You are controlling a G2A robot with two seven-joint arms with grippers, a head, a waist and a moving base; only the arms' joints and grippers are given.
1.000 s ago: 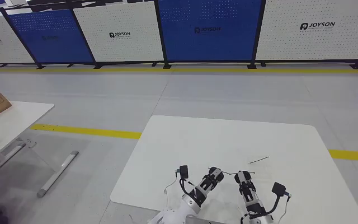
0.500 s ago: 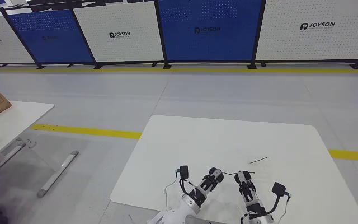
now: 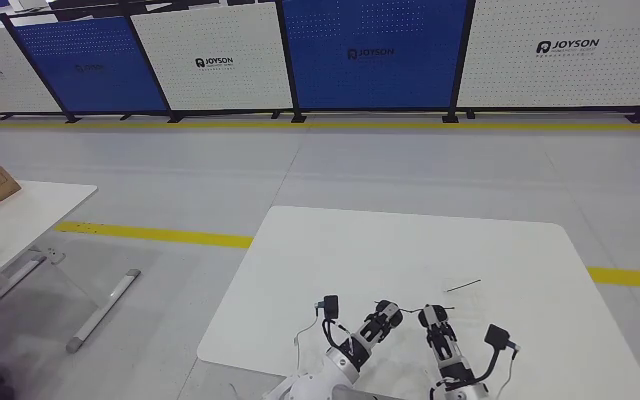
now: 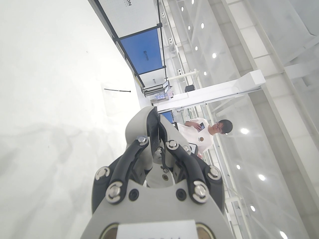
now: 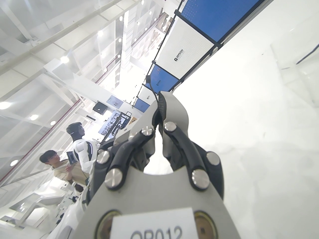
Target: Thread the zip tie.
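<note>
Both the left pincer (image 4: 154,111) and the right pincer (image 5: 160,99) are found clamped shut on one thin black zip tie (image 5: 152,88) each, the ends meeting between them over the near part of the white desk (image 3: 400,250). A third zip tie (image 3: 463,286) is noted lying flat farther out.

Industrial test hall: pegboard partition panels (image 3: 375,55), yellow floor line (image 3: 150,234), high ceiling lights (image 4: 214,55).

A dark logo with a short wordmark is printed on each white pegboard panel (image 3: 567,45) and, more faintly, on each blue pegboard panel (image 3: 371,53). A white label (image 5: 152,226) by the right wrist camera bears a short letter-and-digit code, cut off below.
</note>
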